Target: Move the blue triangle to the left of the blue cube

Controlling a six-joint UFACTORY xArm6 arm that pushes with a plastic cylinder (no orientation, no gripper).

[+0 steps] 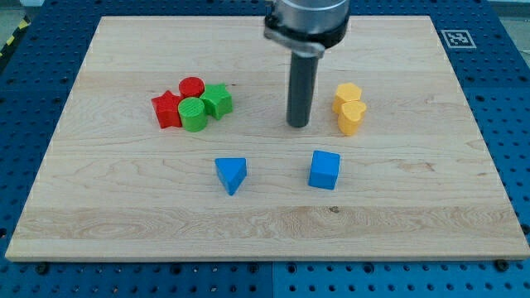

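Observation:
The blue triangle (pixel 231 174) lies on the wooden board, below the middle and to the view's left of the blue cube (pixel 325 170). A gap of about a block and a half separates the two. My rod comes down from the view's top; my tip (pixel 298 125) rests on the board above the gap, nearer the cube and a little to its upper left. The tip touches no block.
A cluster sits at the upper left: a red star (pixel 166 109), a red cylinder (pixel 191 86), a green cylinder (pixel 194 114) and a green star (pixel 218 100). Two yellow blocks (pixel 350 108) stand close together just right of my tip. The board's edge (pixel 265 261) runs along the bottom.

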